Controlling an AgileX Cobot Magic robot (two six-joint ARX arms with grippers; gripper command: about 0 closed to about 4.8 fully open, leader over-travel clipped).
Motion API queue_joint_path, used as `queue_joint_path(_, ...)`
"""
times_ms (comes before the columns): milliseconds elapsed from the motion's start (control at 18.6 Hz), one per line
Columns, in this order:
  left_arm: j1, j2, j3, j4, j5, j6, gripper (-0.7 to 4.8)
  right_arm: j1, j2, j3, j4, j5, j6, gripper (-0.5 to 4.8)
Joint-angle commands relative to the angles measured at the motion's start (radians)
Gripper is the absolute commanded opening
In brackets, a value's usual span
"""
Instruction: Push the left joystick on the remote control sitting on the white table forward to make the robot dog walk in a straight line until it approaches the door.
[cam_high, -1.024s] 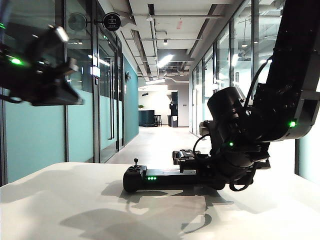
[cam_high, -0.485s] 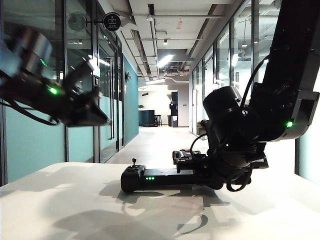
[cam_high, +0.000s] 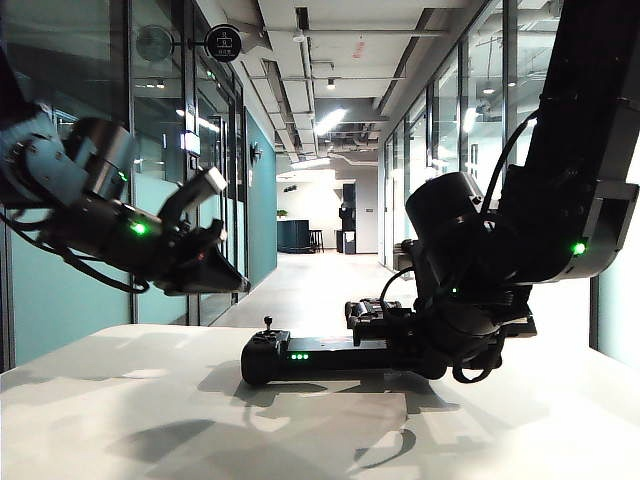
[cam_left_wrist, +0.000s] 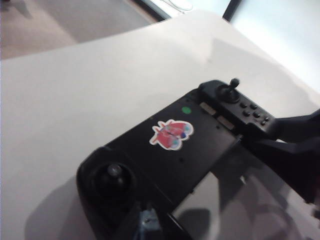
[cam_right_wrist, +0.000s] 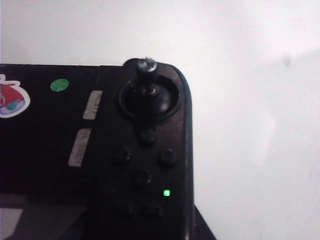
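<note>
The left arm reaches in at a downward slant, its left pincer (cam_high: 215, 268) hovering above the matte white tabletop (cam_high: 120, 410); its jaw state is unclear. The right pincer (cam_high: 400, 335) clamps the black remote control (cam_high: 300, 357) at its right end. The left joystick (cam_high: 268, 326) stands upright, apart from both.

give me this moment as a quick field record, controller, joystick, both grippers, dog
remote control: flat on the white table, reddish sticker on its middle, green lights lit
left joystick: upright, nothing touching it
left gripper: in the air above and left of the controller, angled down toward it; jaw state unclear
right gripper: low at the controller's right end; jaws hidden, grip unclear
robot dog: dark shape on the floor behind the controller, partly hidden
</note>
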Motion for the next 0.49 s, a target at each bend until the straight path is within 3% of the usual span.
queue_joint_path(54,-0.005,0.050,0.073,-0.052,0.011,0.077,-0.06,0.002,-0.008,0.004,0.036,0.009,-0.002,1.44)
queue_joint_path(485,-0.007,0.195,0.235,-0.131,0.069,0.098,-0.06,0.002,-0.008,0.004,0.035,0.009,0.000,1.44)
